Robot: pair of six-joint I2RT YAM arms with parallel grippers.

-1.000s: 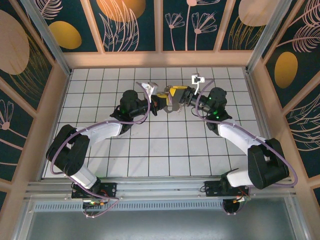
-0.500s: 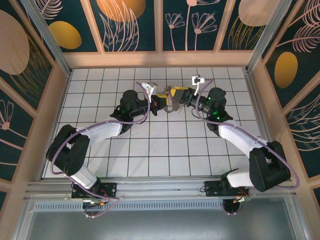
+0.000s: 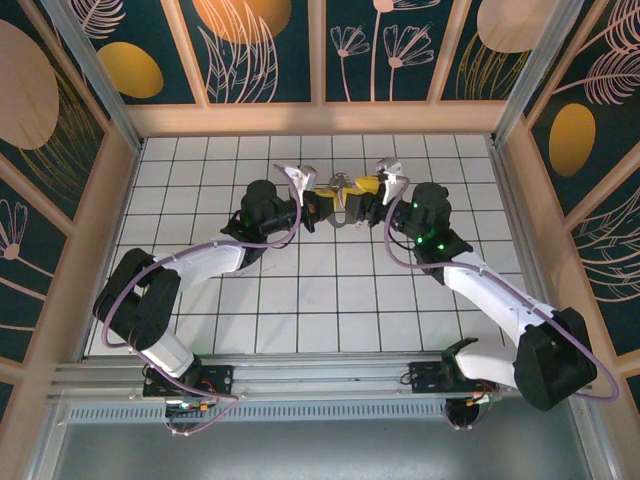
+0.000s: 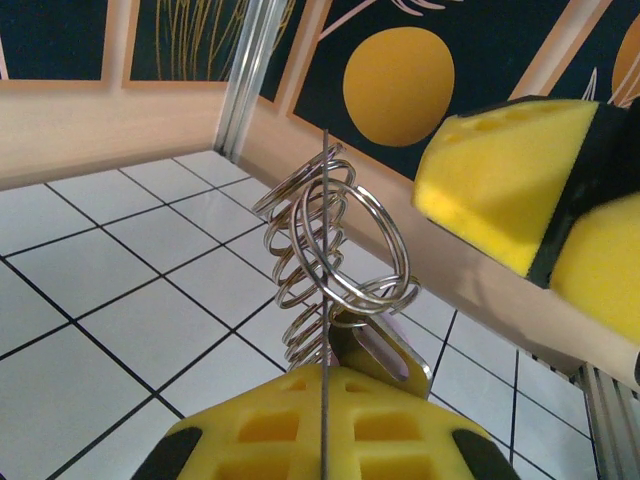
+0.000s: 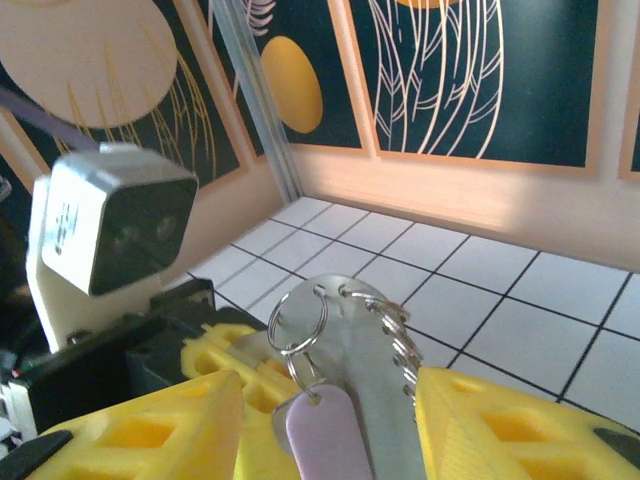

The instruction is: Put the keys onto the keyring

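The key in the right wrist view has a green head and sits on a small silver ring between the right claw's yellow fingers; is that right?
Not quite: the right wrist view shows the key has a pale lilac head, not green. It does sit on a small silver ring between the yellow fingers of the right claw.

right wrist | lilac-headed key (image 5: 325, 440) is hung on small ring (image 5: 297, 322) | right gripper (image 5: 330, 425) fingers are parted on either side

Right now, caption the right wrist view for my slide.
Lilac key and keyring between the open right gripper's yellow fingers, left gripper behind.
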